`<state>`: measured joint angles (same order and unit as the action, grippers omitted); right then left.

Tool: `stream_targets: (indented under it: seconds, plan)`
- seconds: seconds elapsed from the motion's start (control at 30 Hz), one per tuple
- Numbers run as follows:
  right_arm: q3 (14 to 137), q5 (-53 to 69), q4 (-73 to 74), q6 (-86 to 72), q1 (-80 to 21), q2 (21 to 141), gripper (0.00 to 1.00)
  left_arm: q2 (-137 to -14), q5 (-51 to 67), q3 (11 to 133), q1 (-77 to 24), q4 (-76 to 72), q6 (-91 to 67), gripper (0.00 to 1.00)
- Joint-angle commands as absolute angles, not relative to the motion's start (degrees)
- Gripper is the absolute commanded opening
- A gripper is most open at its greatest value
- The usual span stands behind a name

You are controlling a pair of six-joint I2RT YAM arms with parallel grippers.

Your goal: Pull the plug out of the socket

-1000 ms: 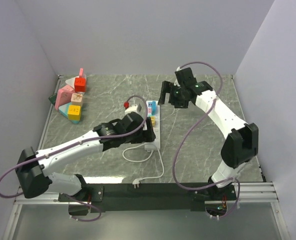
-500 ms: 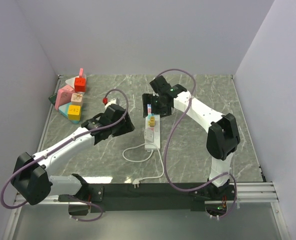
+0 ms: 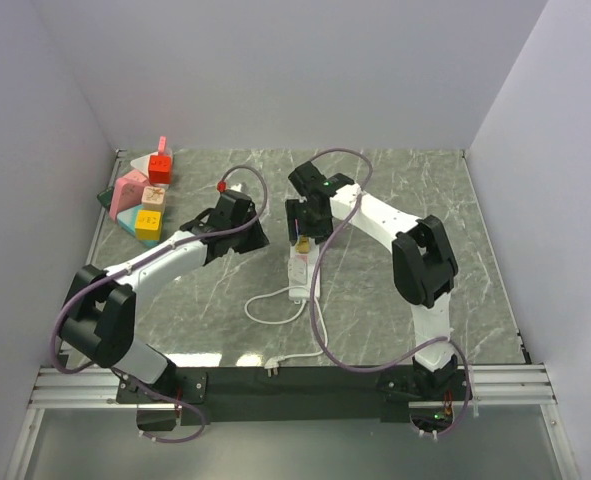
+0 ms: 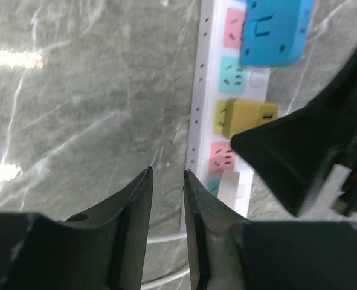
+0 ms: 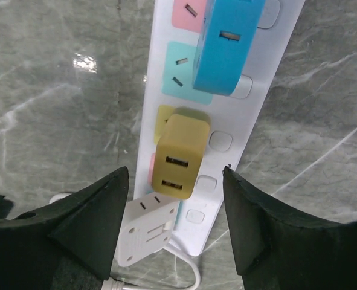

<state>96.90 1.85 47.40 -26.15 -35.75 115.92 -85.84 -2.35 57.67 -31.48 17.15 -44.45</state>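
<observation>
A white socket strip (image 3: 299,270) lies mid-table with coloured outlets. A blue plug (image 5: 229,42), a yellow plug (image 5: 178,157) and a white plug (image 5: 145,232) sit in it. My right gripper (image 5: 176,172) hangs over the strip (image 5: 275,78), open, its jaws standing either side of the yellow plug without touching it. My left gripper (image 4: 167,171) hovers over bare table just left of the strip (image 4: 197,121), its jaws a narrow gap apart with nothing between them. The yellow plug (image 4: 247,121) and blue plug (image 4: 275,30) show beyond it. In the top view the left gripper (image 3: 250,232) and right gripper (image 3: 303,225) are close together.
Coloured toy blocks (image 3: 140,200) are piled at the back left corner. The strip's white cable (image 3: 275,310) loops toward the near edge. Grey walls close in the marble table (image 3: 405,190) on three sides.
The right arm swung from the back right down over the strip, its jaws narrowing. The left gripper drew off the strip to the left and its jaws closed most of the way.
</observation>
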Motion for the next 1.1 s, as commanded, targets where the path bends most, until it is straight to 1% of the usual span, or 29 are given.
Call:
stream_targets:
  seconds: [0.0,0.2,0.23,0.27,0.3,0.33,0.37,0.4,0.43,0.47,0.5,0.53,0.57,0.77,0.93,1.07]
  plan:
    - [100.8,0.2,48.8,-25.4,-36.0,117.4,0.68,-86.4,2.2,60.3,-30.8,11.0,-43.1,0.33]
    - [102.8,0.1,49.0,-25.1,-35.9,120.1,0.55,-89.7,7.6,60.6,-29.8,5.6,-40.3,0.29]
    - [103.2,0.2,49.4,-25.0,-36.0,121.0,0.51,-91.0,8.8,60.6,-29.5,5.0,-40.0,0.28]
    - [103.4,0.3,49.5,-24.8,-36.0,121.4,0.47,-91.7,11.1,60.7,-29.4,4.4,-39.4,0.27]
    - [103.8,0.3,49.7,-24.7,-36.0,121.6,0.42,-92.4,12.1,60.7,-29.2,3.9,-39.1,0.22]
    - [103.8,0.3,49.8,-24.6,-36.0,121.6,0.38,-93.7,13.0,60.8,-28.8,2.9,-39.0,0.20]
    - [103.5,0.4,49.8,-24.3,-36.0,121.5,0.28,-94.3,14.9,60.7,-28.7,2.3,-38.8,0.19]
    - [103.4,0.4,49.8,-24.3,-36.0,121.3,0.24,-94.9,15.7,60.6,-28.7,1.7,-38.8,0.15]
    - [103.1,0.4,49.9,-24.2,-36.0,120.7,0.16,-96.2,16.7,60.6,-28.7,0.5,-38.8,0.13]
    - [102.3,0.6,49.7,-23.7,-35.9,120.4,0.12,-96.9,18.0,60.6,-28.7,0.4,-38.7,0.11]
    - [102.0,0.6,49.8,-23.6,-35.9,120.1,0.08,-97.6,20.3,60.6,-28.7,-1.9,-38.8,0.03]
    - [101.6,0.8,49.8,-23.3,-36.0,119.4,0.04,-98.5,21.7,60.4,-28.7,-4.2,-39.0,0.01]
    - [101.1,1.0,49.8,-22.7,-35.9,119.3,0.00,-98.9,22.6,60.1,-28.7,-5.7,-39.6,0.01]
    - [99.8,3.1,49.7,-20.2,-36.1,118.2,0.00,-102.6,28.2,58.9,-28.7,-14.9,-44.5,0.01]
    - [99.2,3.3,49.8,-19.8,-36.1,117.1,0.00,-108.8,23.7,63.4,-28.9,-8.9,-45.5,0.01]
    - [99.2,3.9,49.8,-19.7,-36.1,116.4,0.00,-109.8,19.8,62.4,-29.2,-6.6,-46.5,0.01]
